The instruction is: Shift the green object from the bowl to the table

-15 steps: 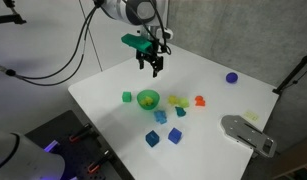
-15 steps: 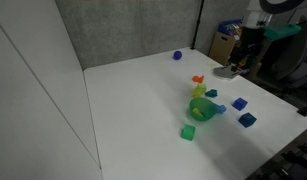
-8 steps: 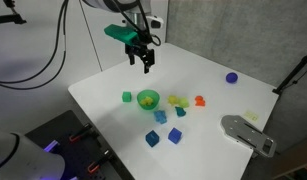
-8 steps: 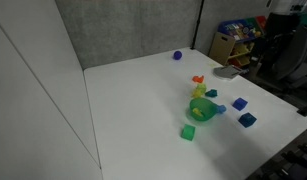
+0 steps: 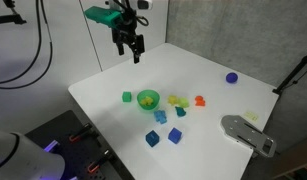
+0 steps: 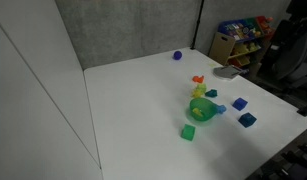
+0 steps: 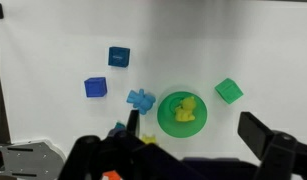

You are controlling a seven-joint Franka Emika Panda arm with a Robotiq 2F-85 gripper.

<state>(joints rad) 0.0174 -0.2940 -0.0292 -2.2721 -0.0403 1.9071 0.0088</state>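
Hovering well above the desk (image 5: 103,88), the claw (image 5: 131,50) hung released and empty. The bowl (image 7: 163,122) held a yellow piece (image 7: 186,108).

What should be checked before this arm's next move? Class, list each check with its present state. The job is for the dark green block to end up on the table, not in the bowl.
1. Pincer empty: ok; the wrist view shows nothing between its fingers.
2. Pincer open: ok; the fingers stand wide apart.
3. Dark green block in the bowl: not ok; it appears to lie on the table beside the bowl.
4. Bowl free of green blocks: ok; only a yellow piece shows inside.
5. Pincer near the bowl: not ok; it hangs high, off to one side.
6. Light blue piece clear of the bowl's rim: cannot tell.
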